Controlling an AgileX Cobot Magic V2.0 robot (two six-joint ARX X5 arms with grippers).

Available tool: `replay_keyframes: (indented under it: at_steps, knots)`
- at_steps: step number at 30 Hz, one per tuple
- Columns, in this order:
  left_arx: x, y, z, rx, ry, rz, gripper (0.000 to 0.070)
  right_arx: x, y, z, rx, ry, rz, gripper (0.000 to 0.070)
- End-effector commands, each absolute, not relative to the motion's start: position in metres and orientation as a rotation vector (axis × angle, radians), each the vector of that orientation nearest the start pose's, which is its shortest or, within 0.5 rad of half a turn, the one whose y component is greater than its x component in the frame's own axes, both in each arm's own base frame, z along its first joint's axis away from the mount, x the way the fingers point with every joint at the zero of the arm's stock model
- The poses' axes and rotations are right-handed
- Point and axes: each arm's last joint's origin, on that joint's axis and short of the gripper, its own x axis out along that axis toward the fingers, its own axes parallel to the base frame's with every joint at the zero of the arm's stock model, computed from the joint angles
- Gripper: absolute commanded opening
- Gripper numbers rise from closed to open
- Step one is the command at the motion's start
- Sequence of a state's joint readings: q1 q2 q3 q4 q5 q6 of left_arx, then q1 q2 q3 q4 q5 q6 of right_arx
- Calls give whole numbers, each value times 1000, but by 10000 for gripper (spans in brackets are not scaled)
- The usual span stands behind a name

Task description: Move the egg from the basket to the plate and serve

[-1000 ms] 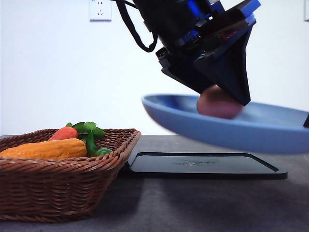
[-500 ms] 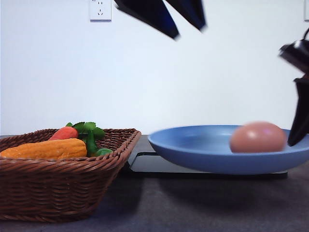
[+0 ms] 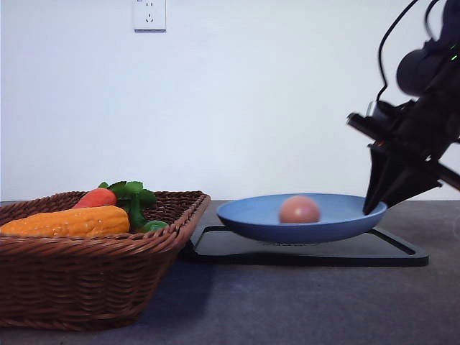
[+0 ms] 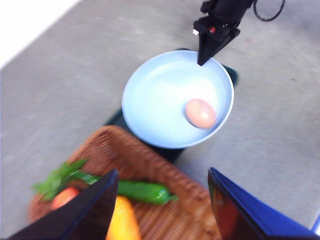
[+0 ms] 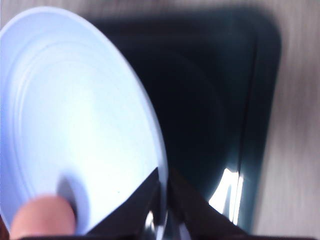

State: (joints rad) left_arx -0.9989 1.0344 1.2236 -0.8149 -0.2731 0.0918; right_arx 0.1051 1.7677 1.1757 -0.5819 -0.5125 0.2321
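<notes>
The light-blue plate [image 3: 330,224] hangs low over the black tray [image 3: 388,251]; I cannot tell if they touch. The pinkish egg [image 3: 300,209] lies in the plate's middle. My right gripper [image 3: 371,207] is shut on the plate's right rim, and in the right wrist view its fingers [image 5: 150,200] pinch that rim [image 5: 150,120] with the egg [image 5: 42,217] close by. The left wrist view looks down on the plate [image 4: 160,95], the egg [image 4: 200,113] and the right gripper [image 4: 202,60]. My left gripper [image 4: 162,172] is open and empty, high above the wicker basket [image 4: 150,167].
The basket [image 3: 93,266] stands at the front left and holds a yellow-orange vegetable [image 3: 68,221], a carrot-like one with green leaves [image 3: 97,197] and a green pepper [image 4: 142,191]. The tray [image 5: 210,110] lies right beside the basket. A wall socket [image 3: 149,14] is on the back wall.
My left gripper let go of the egg and rose out of the front view. The right gripper carried the plate lower and farther back over the tray. The egg rolled toward the plate's middle.
</notes>
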Motion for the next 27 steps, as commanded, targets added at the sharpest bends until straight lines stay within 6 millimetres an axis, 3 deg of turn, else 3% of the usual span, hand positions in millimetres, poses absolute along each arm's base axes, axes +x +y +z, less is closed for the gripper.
replay_keyframes:
  at_steps: [1,7,13,17,22,27]
  knots:
    - [107,-152,387,436,465,-701,371,352,53,187,437,1228,425,0]
    - [94,-130,396,399,434,-651,371,360,53,178,423,1244,432,0]
    - [88,-121,400,372,409,-650,371,360,53,178,414,1239,436,232]
    - [88,-121,400,369,410,-650,371,362,51,181,415,1219,434,239]
    - [88,-121,401,363,403,-650,369,366,39,205,418,1148,422,239]
    - [90,-123,404,339,371,-651,317,365,23,246,427,1061,401,228]
